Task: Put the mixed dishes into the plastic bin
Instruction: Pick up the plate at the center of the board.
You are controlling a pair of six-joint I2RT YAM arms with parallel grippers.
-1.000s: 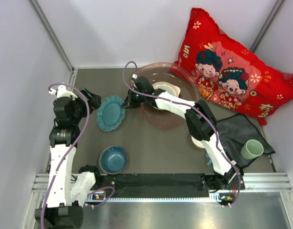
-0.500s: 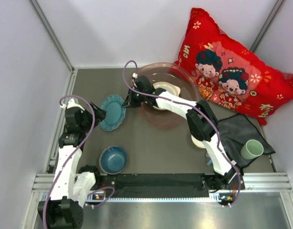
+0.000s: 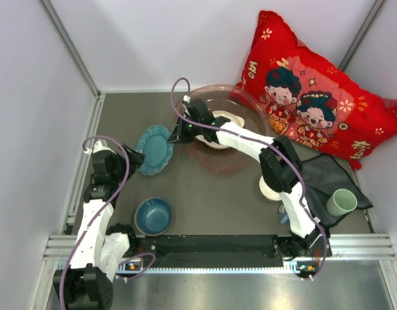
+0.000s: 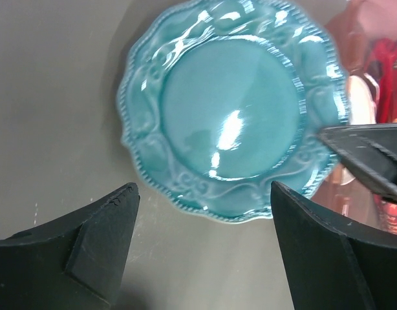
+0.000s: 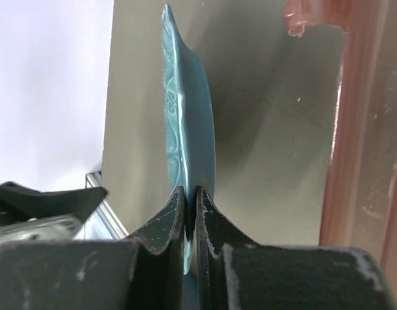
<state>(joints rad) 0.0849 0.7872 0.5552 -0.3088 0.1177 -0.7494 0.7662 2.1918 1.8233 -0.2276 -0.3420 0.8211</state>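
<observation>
Top external view: the teal scalloped plate [image 3: 152, 150] was held left of centre above the table [image 3: 205, 194], just left of the plastic bin [image 3: 247, 103], which occupied the upper middle. The right gripper [image 3: 178, 134] reached across the bin's left rim, its jaws clamped on the plate's right edge. The left gripper [image 3: 129, 159] sat at the plate's left side with jaws spread wide and nothing between them. A cream-white bowl [image 3: 229, 121] rested inside the bin. The blue bowl [image 3: 153, 216] stood at lower left, and the pale green cup [image 3: 341, 202] sat on the dark grey cloth [image 3: 318, 174] at right, below the red pillow [image 3: 308, 90].

Left wrist view: the plate [image 4: 229, 106] filled the upper centre, beyond the gripper's [image 4: 205, 248] parted fingers [image 4: 101, 242].

Right wrist view: the plate [image 5: 189, 129] appeared edge-on, its rim pinched between the two fingers [image 5: 167, 223]; the bin's wall [image 5: 354, 129] ran down the right.
</observation>
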